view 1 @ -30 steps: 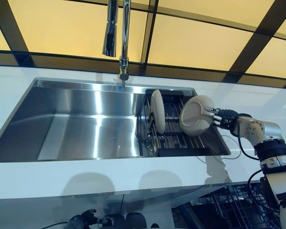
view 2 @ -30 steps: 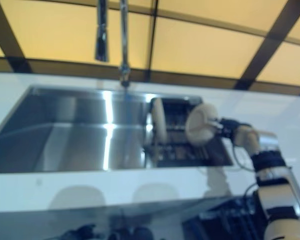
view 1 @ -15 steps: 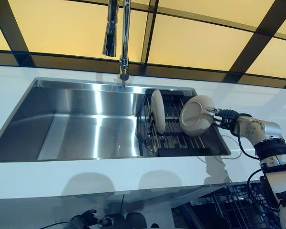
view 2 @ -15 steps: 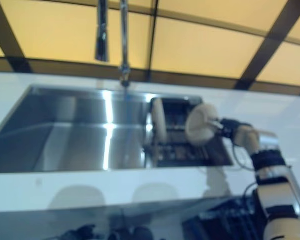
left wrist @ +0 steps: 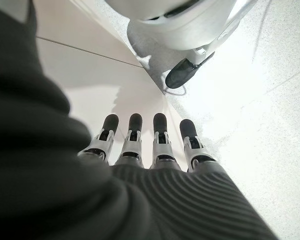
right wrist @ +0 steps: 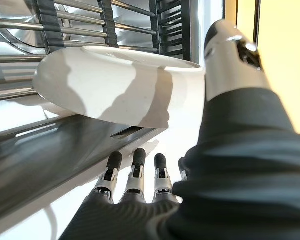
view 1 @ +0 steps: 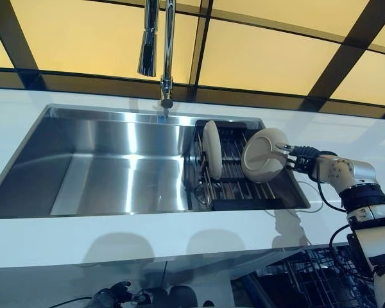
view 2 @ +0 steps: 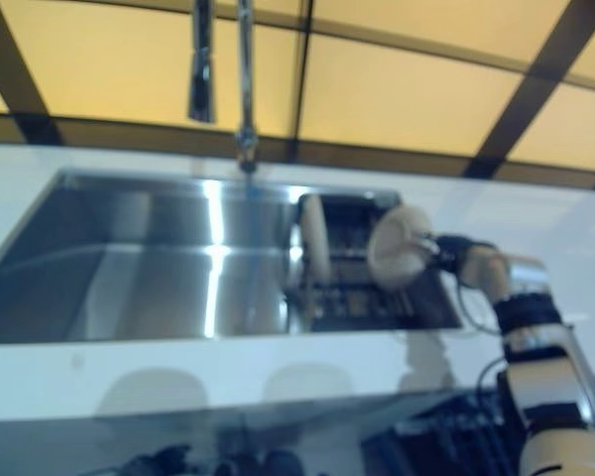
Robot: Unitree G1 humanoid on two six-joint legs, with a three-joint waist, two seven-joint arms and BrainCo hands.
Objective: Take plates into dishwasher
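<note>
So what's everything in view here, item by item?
sink: one, steel, set in the counter
faucet: one, chrome, behind the sink
rack: one, dark with metal bars, right end of the sink
rack plate: one, white, upright on edge in the rack
right plate: one, white, tilted over the rack's right side
counter: one, white, around the sink
panels: several, yellow, dark-framed, behind the counter
basket: one, dark wire, below the counter at lower right
right hand: at the right plate's rim, fingers open
left hand: low, fingers straight, holding nothing
</note>
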